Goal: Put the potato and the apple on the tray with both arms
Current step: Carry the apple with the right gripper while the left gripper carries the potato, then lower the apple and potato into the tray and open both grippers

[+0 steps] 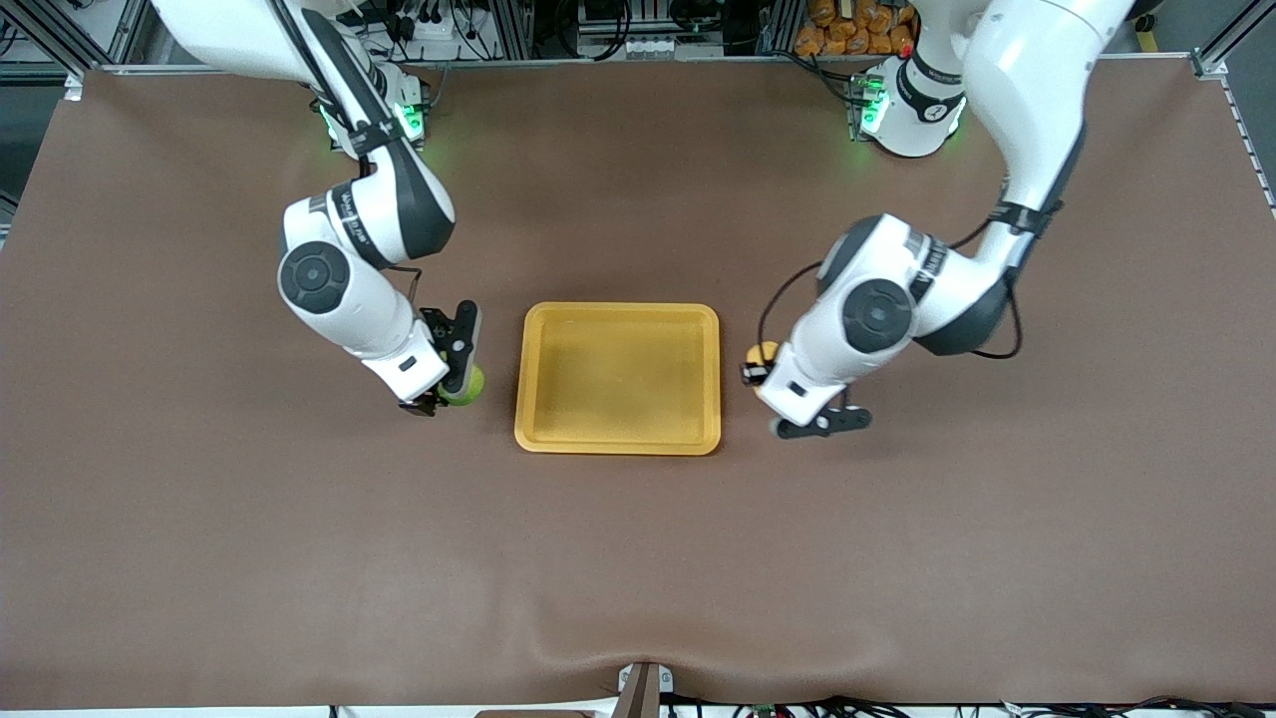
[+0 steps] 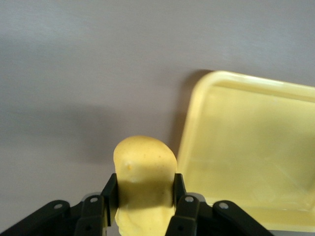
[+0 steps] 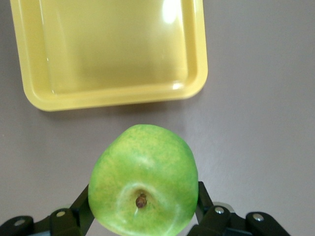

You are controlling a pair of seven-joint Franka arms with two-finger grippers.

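Centrally, one tray (image 1: 618, 379) lies bare on the counter (image 1: 638, 558). One apple (image 3: 143, 179) sits clamped in the right gripper (image 1: 454, 384) jaws; one potato (image 2: 144, 184), in the left gripper (image 1: 760, 367) jaws, both beside the tray.

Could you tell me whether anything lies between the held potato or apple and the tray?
Nothing visible does. The left pincer grips the potato and the right pincer grips the apple, each beside the tray, with only bare table between.

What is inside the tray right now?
Nothing: the tray floor shows bare in all views. The apple and potato sit gripped beside it.
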